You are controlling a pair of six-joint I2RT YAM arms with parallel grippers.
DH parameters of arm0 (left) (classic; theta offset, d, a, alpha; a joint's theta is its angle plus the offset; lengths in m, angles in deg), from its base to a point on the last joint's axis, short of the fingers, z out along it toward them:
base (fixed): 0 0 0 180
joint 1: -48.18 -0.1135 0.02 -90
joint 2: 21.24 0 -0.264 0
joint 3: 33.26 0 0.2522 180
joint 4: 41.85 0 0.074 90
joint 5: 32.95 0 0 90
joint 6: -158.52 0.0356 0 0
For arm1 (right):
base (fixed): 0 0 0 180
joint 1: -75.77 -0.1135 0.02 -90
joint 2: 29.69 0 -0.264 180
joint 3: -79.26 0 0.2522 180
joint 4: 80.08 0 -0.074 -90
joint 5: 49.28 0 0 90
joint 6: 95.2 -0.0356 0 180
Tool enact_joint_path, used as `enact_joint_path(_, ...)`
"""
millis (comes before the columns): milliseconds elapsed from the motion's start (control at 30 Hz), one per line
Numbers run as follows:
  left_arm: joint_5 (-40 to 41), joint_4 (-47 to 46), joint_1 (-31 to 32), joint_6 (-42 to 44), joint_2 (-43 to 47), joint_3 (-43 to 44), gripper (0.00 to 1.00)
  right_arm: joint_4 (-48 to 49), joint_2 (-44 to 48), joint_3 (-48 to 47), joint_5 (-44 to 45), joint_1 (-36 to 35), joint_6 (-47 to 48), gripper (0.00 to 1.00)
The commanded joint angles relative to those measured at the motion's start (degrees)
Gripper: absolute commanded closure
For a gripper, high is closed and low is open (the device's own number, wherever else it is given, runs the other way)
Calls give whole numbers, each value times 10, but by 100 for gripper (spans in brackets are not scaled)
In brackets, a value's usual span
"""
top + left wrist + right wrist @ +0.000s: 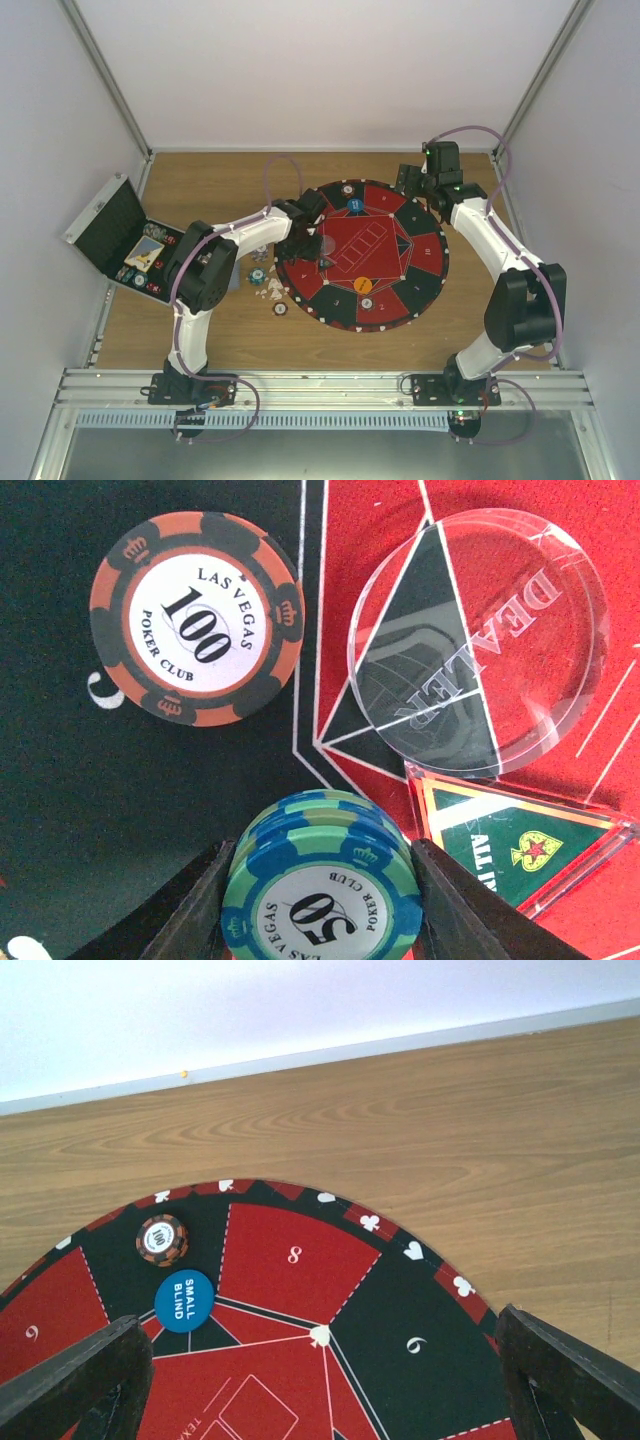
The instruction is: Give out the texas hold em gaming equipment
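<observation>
From above, the mat [430, 250] lies mid-table [200, 330]. The case [110, 225] stands open at the left edge, with chips showing inside. The left gripper [316, 238] is down over the mat's left side. The right gripper [412, 180] hangs at the far right rim. Loose chips [270, 290] lie on the wood just off the mat's left rim. On the mat sit a blue disc [354, 205] towards the back and an orange disc [364, 285] towards the front.

At the left wrist, the black fingers [190, 915] are opening on either side of a stack of teal 50 chips [320, 900], which sits where black field meets red. I cannot tell whether the stack rests on the mat or is lifted. A 100 chip [195, 630] lies flat on the black beyond it. A clear dealer button [478, 640] sits on the red. A clear all-in triangle [520, 845] lies just right of the stack.

At the right wrist, the jaws stand wide apart with nothing between them but the mat below. Ahead, the blue disc reads SMALL BLIND, with a rim chip [162, 1239] just beside it.
</observation>
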Motion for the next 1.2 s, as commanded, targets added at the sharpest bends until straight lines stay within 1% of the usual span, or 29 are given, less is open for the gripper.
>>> enact_joint_path(0, 5, -1, -2, 2, -6, 16, 52, 4, -2, -15, 9, 6, 0, 6)
enact_joint_path(267, 10, 4, -1, -1, 3, 16, 49, 4, -1, -15, 8, 5, 0, 6)
enact_joint_path(433, 6, 7, 3, 0, 54, 10, 49, 5, 0, -15, 8, 5, 1, 6)
enact_joint_path(533, -3, 0, 6, -2, 115, -27, 48, 6, -3, -15, 7, 5, 1, 6)
enact_joint_path(667, 3, 2, 6, -14, 196, -110, 46, 8, -6, -15, 4, 5, 1, 6)
enact_joint_path(767, 8, 16, -4, -28, 237, -170, 44, 8, -10, -15, 1, 5, 0, 6)
enact_joint_path(867, 18, 29, -22, -38, 257, -219, 44, 8, -12, -15, -4, 6, -2, 6)
enact_joint_path(933, 24, 34, -39, -41, 269, -237, 44, 8, -12, -16, -5, 6, -3, 6)
enact_joint_path(1033, 28, 32, -66, -40, 286, -251, 43, 8, -12, -16, -5, 6, -2, 6)
enact_joint_path(1167, 13, 27, -101, -35, 284, -261, 40, 8, -12, -16, -4, 5, -3, 6)
